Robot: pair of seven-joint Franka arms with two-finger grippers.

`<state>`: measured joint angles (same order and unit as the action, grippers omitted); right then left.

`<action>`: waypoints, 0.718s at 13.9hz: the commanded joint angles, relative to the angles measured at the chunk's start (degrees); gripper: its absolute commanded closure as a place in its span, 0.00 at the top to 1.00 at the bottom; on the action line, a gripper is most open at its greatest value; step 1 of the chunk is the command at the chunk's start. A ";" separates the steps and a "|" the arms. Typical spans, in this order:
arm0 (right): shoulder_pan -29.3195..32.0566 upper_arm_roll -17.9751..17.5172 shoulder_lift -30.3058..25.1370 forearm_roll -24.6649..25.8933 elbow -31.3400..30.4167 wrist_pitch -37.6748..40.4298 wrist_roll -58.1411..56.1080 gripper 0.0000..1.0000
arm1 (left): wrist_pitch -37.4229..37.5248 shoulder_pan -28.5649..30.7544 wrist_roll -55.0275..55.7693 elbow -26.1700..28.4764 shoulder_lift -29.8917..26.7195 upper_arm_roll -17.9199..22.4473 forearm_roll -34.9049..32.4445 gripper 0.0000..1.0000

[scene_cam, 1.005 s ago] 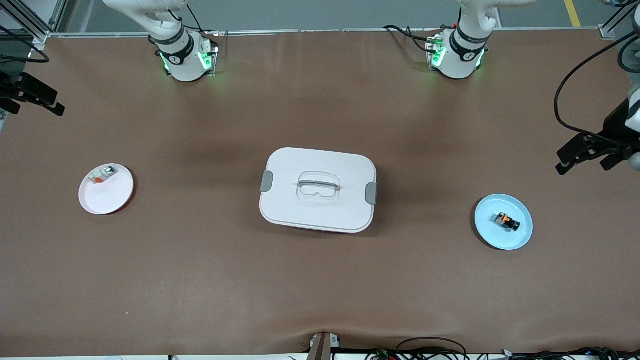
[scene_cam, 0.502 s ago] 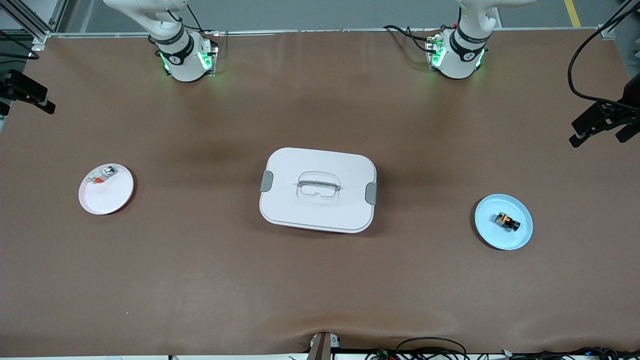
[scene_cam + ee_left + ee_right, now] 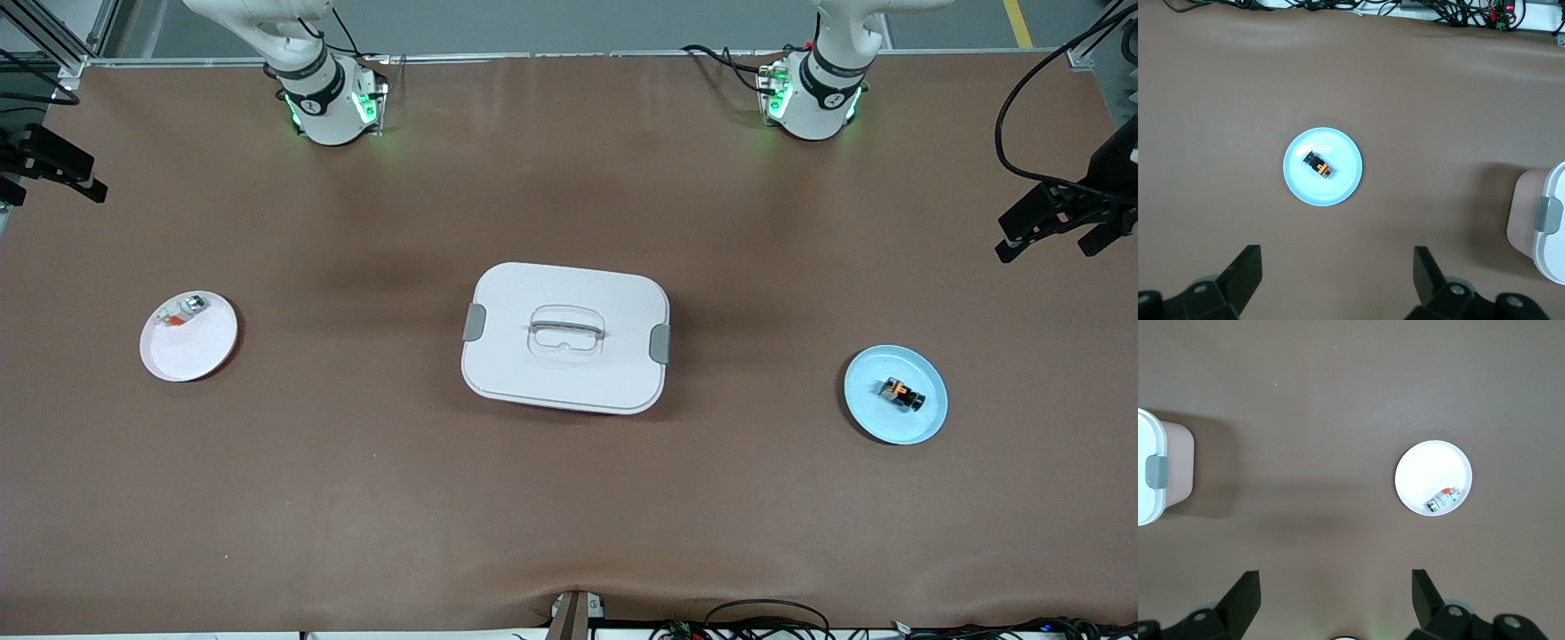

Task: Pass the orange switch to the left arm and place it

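The orange switch [image 3: 902,393] lies on a light-blue plate [image 3: 876,413] toward the left arm's end of the table; the left wrist view shows the switch [image 3: 1319,166] on this plate [image 3: 1345,188]. The white box [image 3: 565,338] stands mid-table, and its edge shows in both wrist views [image 3: 1555,233] [image 3: 1148,477]. My left gripper [image 3: 1045,242] hangs open and empty, high over the table's edge at that end, with bare table between its own fingers [image 3: 1337,267]. My right gripper [image 3: 53,178] hovers open and empty over the other end's edge [image 3: 1335,587].
A pink plate [image 3: 191,351] toward the right arm's end holds a whitish-clear part with a red-orange bit [image 3: 180,311], also seen in the right wrist view [image 3: 1444,500]. Cables run along the table's front edge [image 3: 765,622].
The left gripper has drawn away from the blue plate, toward the bases' side of the table edge. The right gripper has barely shifted. Nothing on the table moved.
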<state>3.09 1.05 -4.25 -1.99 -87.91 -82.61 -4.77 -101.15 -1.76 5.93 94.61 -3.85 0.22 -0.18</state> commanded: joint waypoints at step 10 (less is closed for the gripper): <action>-0.54 -0.35 -1.55 -0.64 -1.12 -0.01 1.08 1.00 | 0.60 -0.26 -0.57 -4.00 2.26 -0.22 0.27 1.00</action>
<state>2.91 0.79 -4.31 -1.99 -87.91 -82.66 -4.73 -101.22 -2.10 5.93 92.42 -2.57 0.12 -0.18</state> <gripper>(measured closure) 0.000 0.000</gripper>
